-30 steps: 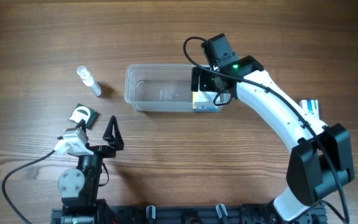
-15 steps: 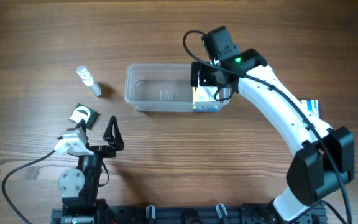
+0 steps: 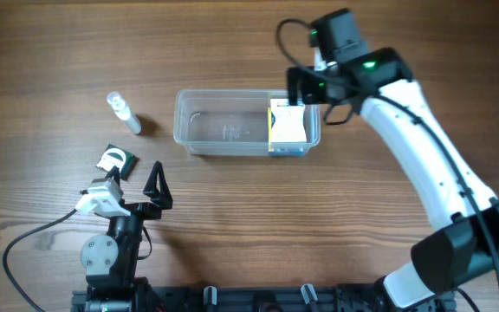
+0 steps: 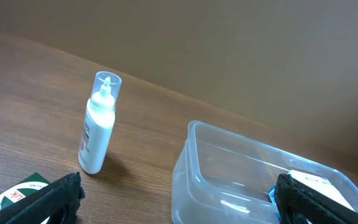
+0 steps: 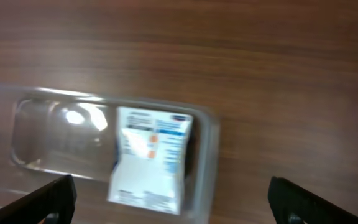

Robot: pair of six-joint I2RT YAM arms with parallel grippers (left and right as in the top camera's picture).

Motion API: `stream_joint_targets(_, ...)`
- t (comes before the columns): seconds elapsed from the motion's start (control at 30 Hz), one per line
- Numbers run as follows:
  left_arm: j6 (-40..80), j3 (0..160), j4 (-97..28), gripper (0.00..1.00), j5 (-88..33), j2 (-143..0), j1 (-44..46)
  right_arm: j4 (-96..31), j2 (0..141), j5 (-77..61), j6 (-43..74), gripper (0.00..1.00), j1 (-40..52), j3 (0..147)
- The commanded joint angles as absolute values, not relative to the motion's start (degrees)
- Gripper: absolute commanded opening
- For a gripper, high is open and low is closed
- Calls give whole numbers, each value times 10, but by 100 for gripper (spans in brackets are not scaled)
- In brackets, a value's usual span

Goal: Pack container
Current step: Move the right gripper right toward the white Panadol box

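The clear plastic container [image 3: 223, 130] lies at mid-table. A white, yellow and blue medicine box [image 3: 288, 126] lies in its right end. My right gripper [image 3: 304, 90] is open and empty, above the container's far right corner. In the right wrist view the box [image 5: 151, 158] lies in the container [image 5: 48, 137] below the gripper [image 5: 169, 199], blurred. My left gripper [image 3: 135, 180] is open and empty at the front left. The left wrist view shows the container [image 4: 229, 180] ahead of the gripper [image 4: 179, 199], with the box [image 4: 312, 182] inside it.
A small white dropper bottle [image 3: 124, 113] lies left of the container and also shows in the left wrist view [image 4: 98, 124]. A green box [image 3: 113, 160] lies by my left gripper, and its corner shows in the left wrist view [image 4: 17, 190].
My right gripper has let go of the medicine box, which stays in the container's right end. The gripper has drawn back toward the far right. The left arm has not moved.
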State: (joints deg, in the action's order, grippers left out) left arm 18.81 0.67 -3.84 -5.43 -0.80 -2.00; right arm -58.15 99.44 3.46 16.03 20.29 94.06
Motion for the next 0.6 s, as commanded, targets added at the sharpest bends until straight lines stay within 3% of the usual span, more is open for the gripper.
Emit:
stream_joint_targets(0.0, 183, 3, -41, 100, -47, -8, -24, -611, 974, 38, 152, 100, 140, 954)
stream_joint_targets(0.57, 183, 3, -41, 99, -47, -8, -24, -687, 974, -1, 179, 100, -126, 951)
